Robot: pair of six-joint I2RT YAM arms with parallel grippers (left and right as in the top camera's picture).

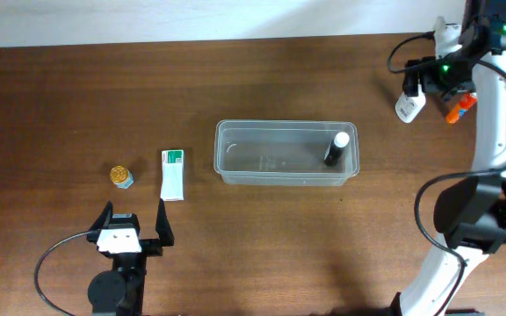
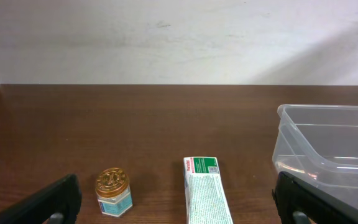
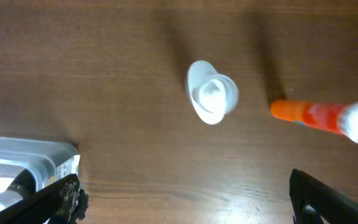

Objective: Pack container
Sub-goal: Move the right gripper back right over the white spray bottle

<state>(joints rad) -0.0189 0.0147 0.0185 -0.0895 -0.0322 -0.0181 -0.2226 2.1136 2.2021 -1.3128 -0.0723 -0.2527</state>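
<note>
Left claw (image 1: 134, 211) is sitting wide open and empty at the front-left. The right claw (image 3: 185, 183) is gaping too, by the white bottle (image 3: 211, 92) and orange tube (image 3: 306, 115). Container (image 1: 227, 167) is lying mid-surface (image 1: 60, 105), mouth up, long axis running left-right, and is holding a dark bottle (image 1: 335, 149) at its right end. Box (image 1: 173, 174) is lying just left of it, with the jar (image 1: 122, 176) further left. Open surface is showing in front and behind.

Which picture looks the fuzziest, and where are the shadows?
Right wrist view: fuzziest, the white bottle and orange tube look soft. Left wrist view: sharp, the gold-lidded jar and box look crisp. Overhead view: dim shadows low on the table.
</note>
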